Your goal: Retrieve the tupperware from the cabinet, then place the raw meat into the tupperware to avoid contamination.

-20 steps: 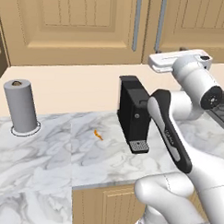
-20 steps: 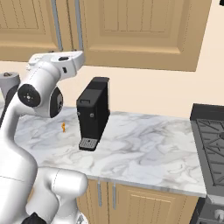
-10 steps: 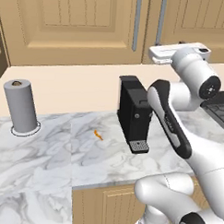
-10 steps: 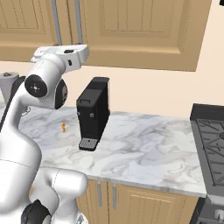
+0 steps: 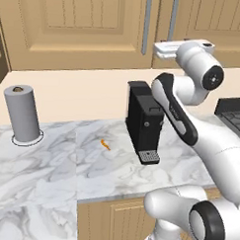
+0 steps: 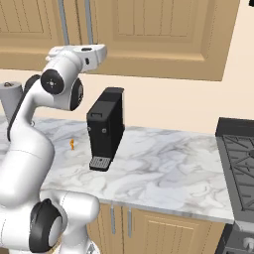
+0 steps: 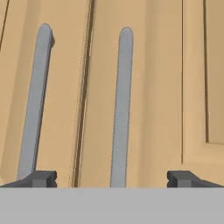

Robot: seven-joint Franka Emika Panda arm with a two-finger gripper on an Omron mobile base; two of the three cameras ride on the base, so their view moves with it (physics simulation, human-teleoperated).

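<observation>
1. The gripper (image 7: 112, 179) is seen with its fingers spread wide apart and nothing held between them.
2. Just ahead of the fingertips (image 7: 43, 178), the closed doors of the cabinet (image 7: 162, 87) are faced; the right door's bar handle (image 7: 121, 109) stands between the fingers, the left handle (image 7: 36, 100) above the left fingertip.
3. Well below the fingers, the raw meat (image 5: 105, 144) lies on the marble counter (image 5: 51, 163), left of a black coffee machine (image 5: 143, 124).
4. Farther left, a paper-towel roll (image 5: 22, 113) stands upright.
</observation>
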